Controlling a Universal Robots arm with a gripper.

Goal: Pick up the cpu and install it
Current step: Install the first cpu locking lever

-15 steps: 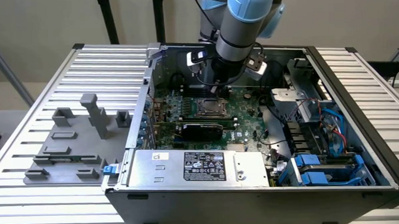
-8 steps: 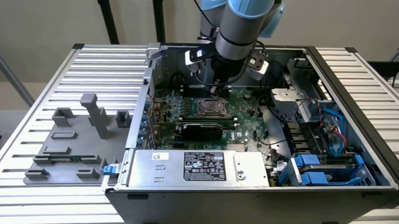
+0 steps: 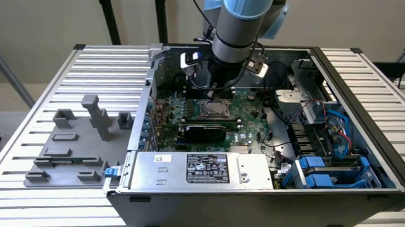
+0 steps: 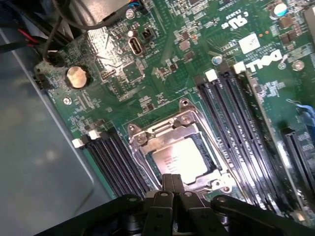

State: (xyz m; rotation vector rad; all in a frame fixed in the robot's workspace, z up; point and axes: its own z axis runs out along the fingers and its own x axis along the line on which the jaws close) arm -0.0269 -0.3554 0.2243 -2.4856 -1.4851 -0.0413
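The cpu (image 4: 178,160), a small square chip with a silver-white top, lies flat in the metal-framed socket (image 4: 147,135) on the green motherboard. My gripper (image 4: 172,181) hovers just over the chip's edge, its two black fingers pressed together with nothing visible between them. In the exterior view the arm reaches down into the open computer case, the gripper (image 3: 218,94) sits just above the socket, and the cpu (image 3: 213,109) shows below it.
Black memory slots (image 4: 236,113) flank the socket, and a coin battery (image 4: 76,77) lies further off. A black card with a green edge (image 3: 206,128) and a large silver box (image 3: 201,169) sit inside the case. A grey fixture plate (image 3: 72,148) rests on the slatted table at the exterior view's left.
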